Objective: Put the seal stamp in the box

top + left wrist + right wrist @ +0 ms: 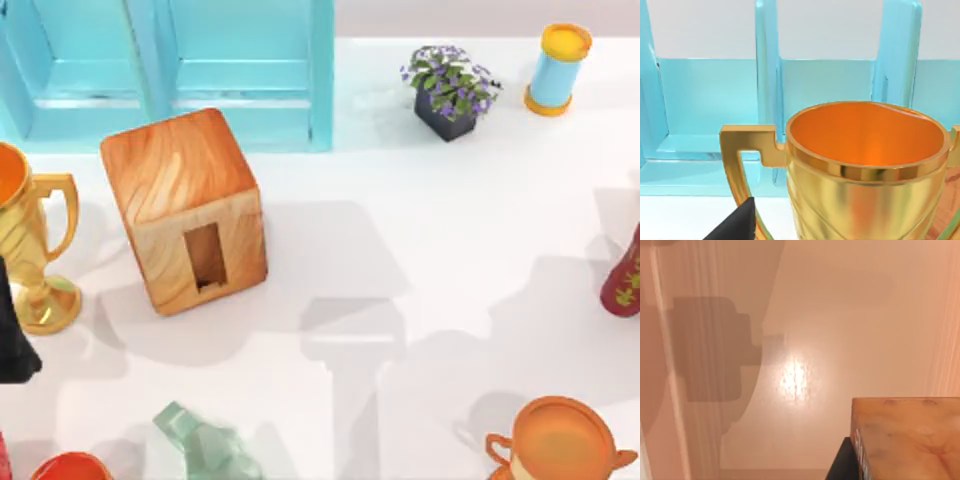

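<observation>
Far left edge of the table: left gripper (14, 338) sits parked just near of the gold trophy (30, 245); can't tell whether it's open or closed. In the left wrist view the trophy cup is close up, w/ the teal cabinet (170, 70) behind it.

Next right: a wooden block stands on the table just near of the cabinet, apart from the trophy. Its slot (205, 255) is on the near face, dark, w/ nothing poking out of it.

Mid table: bare white surface w/ arm shadows only. Near edge has a pale green glass piece (205, 445) and, farther right, an orange pot (558, 440). Far right: potted plant (452, 90), blue-yellow cylinder (558, 68), dark red vase (625, 275) at the right edge. None of these belong to the job.

Right wrist view: the seal stamp (910, 435) shows as an orange-brown block close to the camera, up off the table, w/ one dark finger (842, 465) pressed on its side. So I judge the right gripper (890, 465) is clamped on it. Where exactly over the table can't be told.

Progress, as a judgement: pick-up done, stamp in hand. Left to do: lower it into the box, let go.
</observation>
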